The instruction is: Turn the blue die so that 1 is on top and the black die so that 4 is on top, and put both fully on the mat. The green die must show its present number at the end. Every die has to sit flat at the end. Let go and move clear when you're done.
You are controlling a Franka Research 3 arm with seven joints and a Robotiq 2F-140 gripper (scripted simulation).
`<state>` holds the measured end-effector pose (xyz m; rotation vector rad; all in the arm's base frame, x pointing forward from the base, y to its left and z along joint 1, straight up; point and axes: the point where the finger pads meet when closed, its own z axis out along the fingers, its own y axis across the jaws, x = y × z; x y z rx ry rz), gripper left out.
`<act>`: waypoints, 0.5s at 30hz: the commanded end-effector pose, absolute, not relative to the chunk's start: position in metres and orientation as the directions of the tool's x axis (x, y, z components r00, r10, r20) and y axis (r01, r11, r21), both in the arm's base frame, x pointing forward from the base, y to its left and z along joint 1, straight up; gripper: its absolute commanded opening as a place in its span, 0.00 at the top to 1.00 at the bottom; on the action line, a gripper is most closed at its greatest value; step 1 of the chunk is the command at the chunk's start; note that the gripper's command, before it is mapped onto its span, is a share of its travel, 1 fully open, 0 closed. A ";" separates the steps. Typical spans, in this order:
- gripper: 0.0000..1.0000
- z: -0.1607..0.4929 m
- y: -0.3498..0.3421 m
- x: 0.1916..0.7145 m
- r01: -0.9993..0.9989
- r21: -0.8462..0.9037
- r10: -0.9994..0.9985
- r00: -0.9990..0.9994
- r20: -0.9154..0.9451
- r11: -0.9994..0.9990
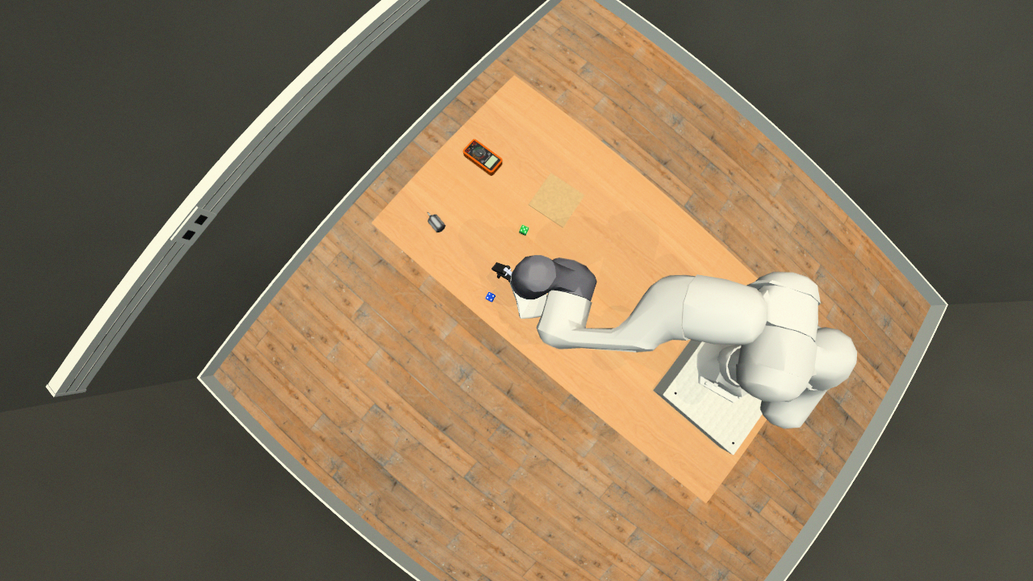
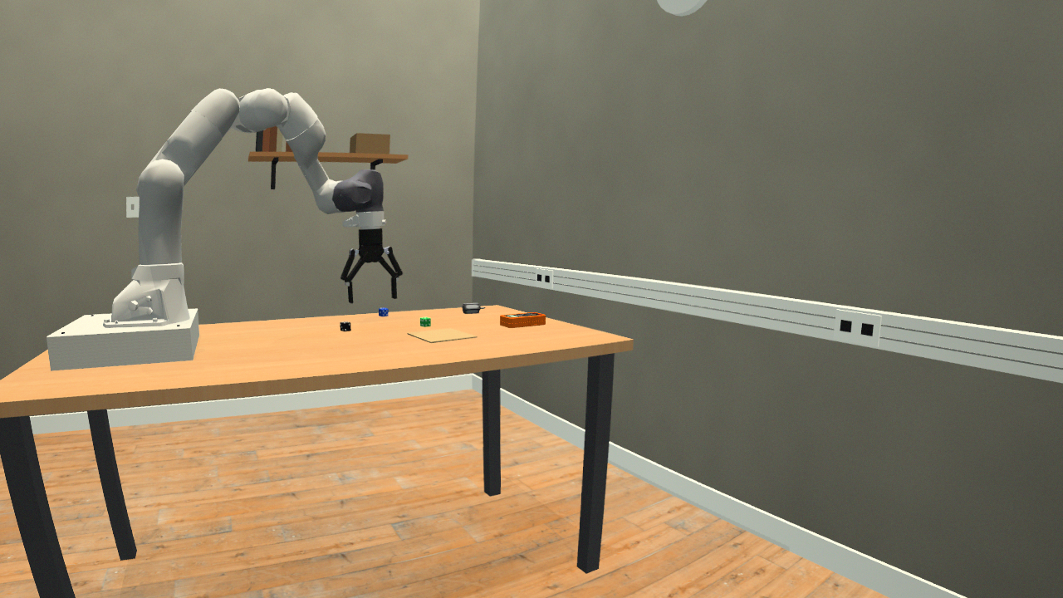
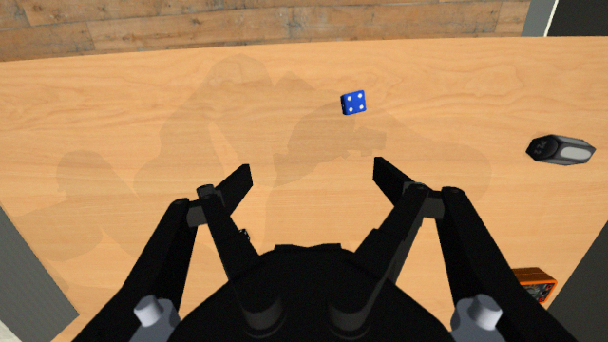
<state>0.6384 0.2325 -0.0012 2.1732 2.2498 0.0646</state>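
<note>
The blue die (image 1: 490,297) (image 2: 383,311) (image 3: 353,103) lies flat on the table near its long edge, off the mat, with 4 on top. The black die (image 2: 345,326) (image 3: 245,232) stands on the table off the mat; the arm hides it in the top view and a finger link mostly covers it in the wrist view. Its top number is not readable. The green die (image 1: 523,229) (image 2: 425,321) lies beside the mat (image 1: 556,200) (image 2: 442,335); its top is too small to read surely. My gripper (image 2: 372,299) (image 3: 311,171) is open and empty above the table, near the blue die.
An orange multimeter (image 1: 482,156) (image 2: 522,320) (image 3: 539,285) lies beyond the mat. A small grey-black device (image 1: 436,222) (image 2: 471,307) (image 3: 561,150) lies near the table's far end. A wall shelf (image 2: 326,156) with a box is behind the arm.
</note>
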 end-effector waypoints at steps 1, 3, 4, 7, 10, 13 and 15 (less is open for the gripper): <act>0.00 -0.005 0.248 0.647 1.000 0.002 1.000 0.003 0.002 -0.003; 0.00 -0.005 0.259 0.656 1.000 0.002 1.000 0.003 0.002 -0.003; 0.00 -0.005 0.265 0.661 1.000 0.002 1.000 0.003 0.002 -0.003; 0.00 -0.005 0.279 0.673 1.000 0.002 1.000 0.003 0.002 -0.003; 0.00 -0.004 0.290 0.683 1.000 0.002 1.000 0.003 0.002 -0.003; 0.00 -0.004 0.294 0.686 1.000 0.002 1.000 0.003 0.002 -0.003; 0.00 -0.004 0.299 0.691 1.000 0.002 1.000 0.003 0.002 -0.003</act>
